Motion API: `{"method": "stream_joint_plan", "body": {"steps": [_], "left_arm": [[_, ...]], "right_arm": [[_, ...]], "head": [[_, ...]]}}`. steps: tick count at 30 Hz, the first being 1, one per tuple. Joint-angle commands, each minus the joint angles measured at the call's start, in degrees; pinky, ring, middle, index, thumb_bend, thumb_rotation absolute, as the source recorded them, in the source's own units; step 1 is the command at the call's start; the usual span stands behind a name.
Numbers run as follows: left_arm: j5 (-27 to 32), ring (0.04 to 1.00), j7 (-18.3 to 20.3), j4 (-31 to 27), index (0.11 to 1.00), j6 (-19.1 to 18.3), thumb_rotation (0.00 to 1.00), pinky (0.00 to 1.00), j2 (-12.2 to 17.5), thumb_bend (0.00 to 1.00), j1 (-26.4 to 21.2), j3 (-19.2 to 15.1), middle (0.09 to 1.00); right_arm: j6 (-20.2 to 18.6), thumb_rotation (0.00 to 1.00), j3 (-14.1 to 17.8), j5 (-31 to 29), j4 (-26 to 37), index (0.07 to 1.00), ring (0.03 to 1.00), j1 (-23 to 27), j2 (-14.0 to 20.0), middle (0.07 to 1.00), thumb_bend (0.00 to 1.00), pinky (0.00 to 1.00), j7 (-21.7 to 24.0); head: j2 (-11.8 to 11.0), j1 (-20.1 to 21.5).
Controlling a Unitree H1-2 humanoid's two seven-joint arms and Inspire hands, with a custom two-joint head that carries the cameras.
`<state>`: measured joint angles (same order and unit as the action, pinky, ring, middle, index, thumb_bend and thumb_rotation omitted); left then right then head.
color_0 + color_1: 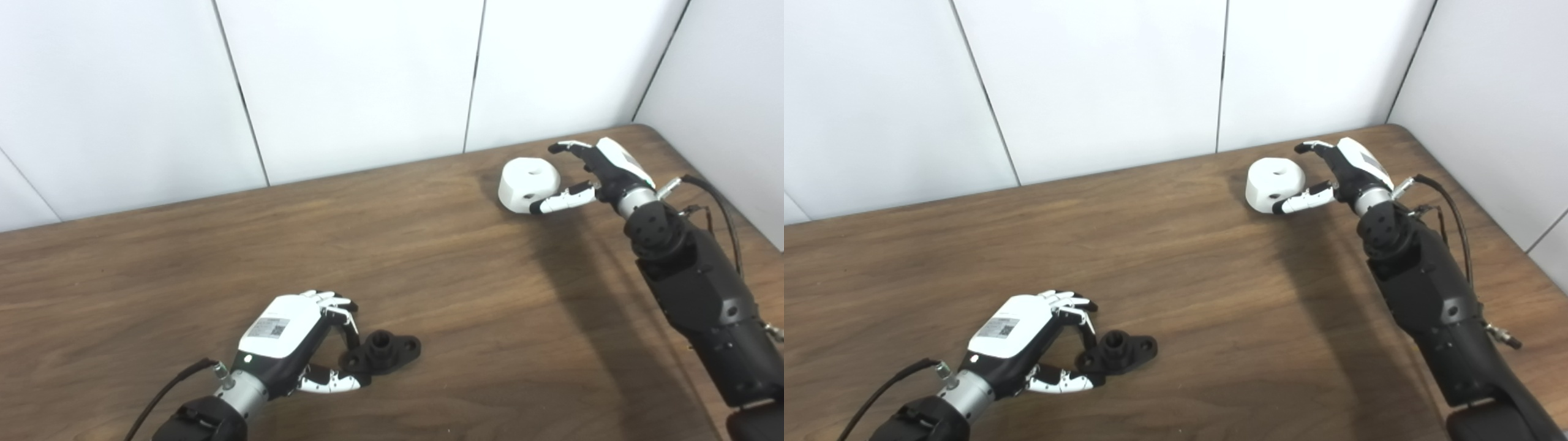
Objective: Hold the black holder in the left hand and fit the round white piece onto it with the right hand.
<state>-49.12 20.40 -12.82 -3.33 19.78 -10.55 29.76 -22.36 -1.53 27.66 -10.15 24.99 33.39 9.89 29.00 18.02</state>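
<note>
The black holder [384, 351] lies on the wooden table [465, 294] at the near left; it has a round central socket and a flat ear at each side. My left hand [294, 343] is curled round its left ear, fingers on top and thumb against its front edge, pinching it while it rests on the table. The round white piece [528, 184], a short cylinder with a hole on top, lies at the far right. My right hand [597, 174] is open around its right side: the thumb touches its front wall and the fingers arch over its far rim.
White wall panels [367, 79] stand close behind the table's far edge and along its right side. The right forearm [698, 294] reaches over the table's right part. A cable [165, 392] trails from the left wrist.
</note>
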Motion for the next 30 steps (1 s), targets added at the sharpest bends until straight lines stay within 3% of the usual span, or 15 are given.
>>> {"method": "stream_joint_plan", "body": {"steps": [1,18,30], "left_arm": [[-2.7,0.886,4.8,3.8,0.49,-1.5,0.05,0.91,2.7,0.51,3.9,1.9,0.815],[-2.6,0.889,4.9,3.9,0.49,-2.0,0.05,0.92,2.4,0.51,4.3,1.8,0.815],[-2.5,0.891,4.6,4.2,0.49,-1.9,0.05,0.92,2.2,0.51,4.2,1.8,0.818]], "right_arm": [[1.2,0.29,-0.1,0.6,0.3,0.851,0.97,3.6,2.2,0.931,0.9,0.88,-0.6],[0.4,0.3,-2.9,1.6,-3.2,0.852,0.976,6.7,2.7,0.943,0.88,0.88,0.3],[-2.1,0.32,-1.2,-2.2,-4.5,0.773,0.938,9.0,2.3,0.908,0.87,0.91,0.9]], "head": [[0.0,0.0],[-0.1,-0.4],[-0.3,-0.7]]}}
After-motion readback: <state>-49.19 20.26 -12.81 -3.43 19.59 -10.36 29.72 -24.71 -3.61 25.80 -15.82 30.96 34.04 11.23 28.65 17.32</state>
